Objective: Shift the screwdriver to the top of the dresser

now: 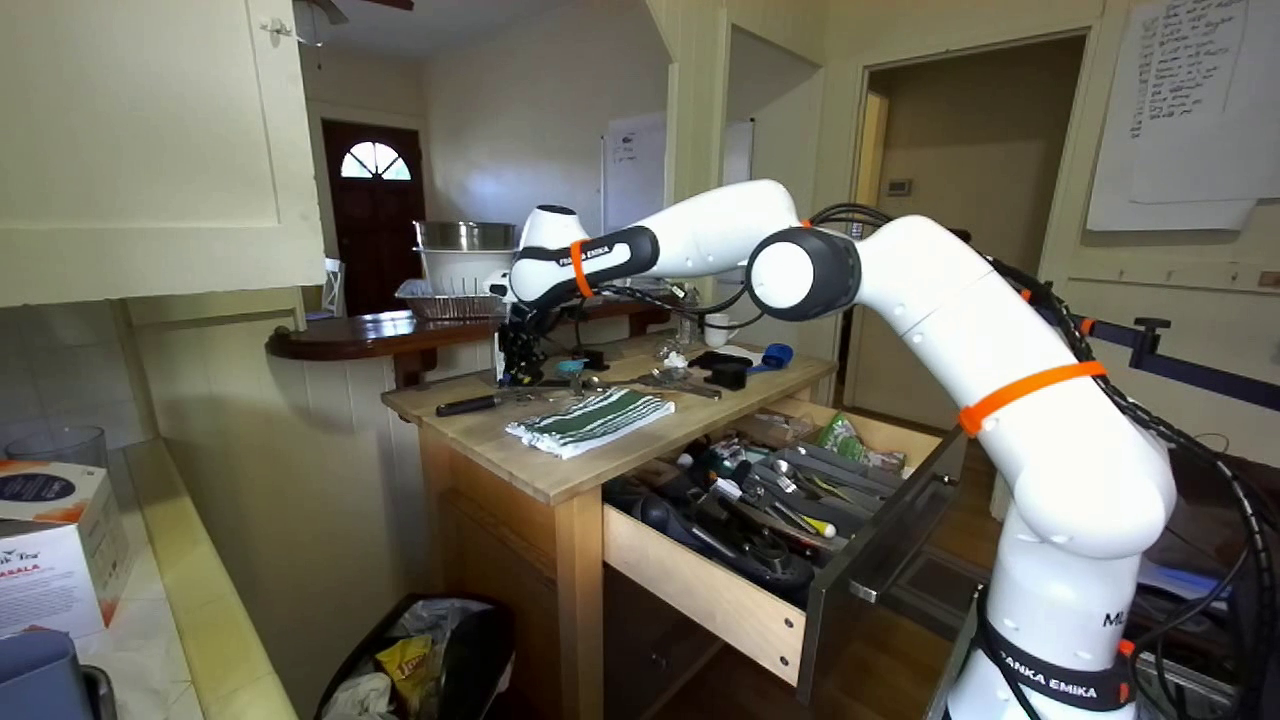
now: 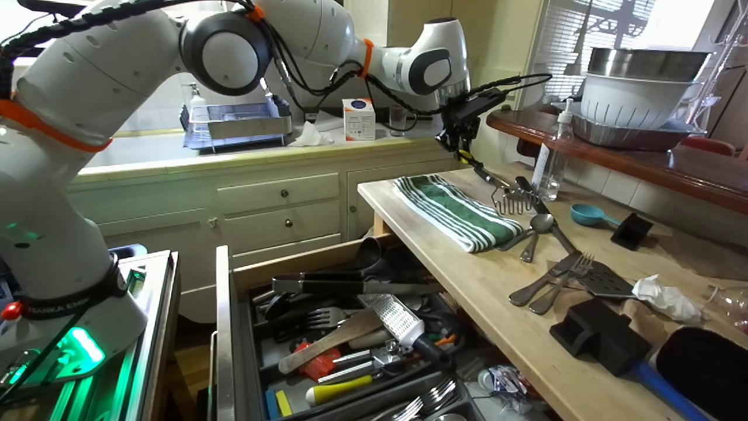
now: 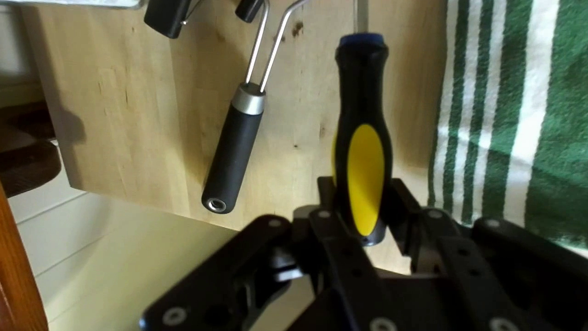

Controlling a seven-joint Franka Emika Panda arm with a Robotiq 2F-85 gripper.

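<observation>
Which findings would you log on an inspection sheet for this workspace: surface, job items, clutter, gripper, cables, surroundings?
Surface: pale wooden top of the dresser, cluttered; drawer pulled open.
Job items: screwdriver, held over the dresser; tip contact unclear.
Clutter: green striped towel, potato masher, turquoise measuring cup, slotted spatula.
Gripper: closed around the screwdriver's yellow-and-black handle.
Cables: black, along the arm, some looping loose.
Surroundings: tea box on the counter; steel bowl stacked with a white colander.

arm (image 1: 915, 280) arched outward, gripper (image 3: 361, 195) pointing down, jaws clamped
</observation>
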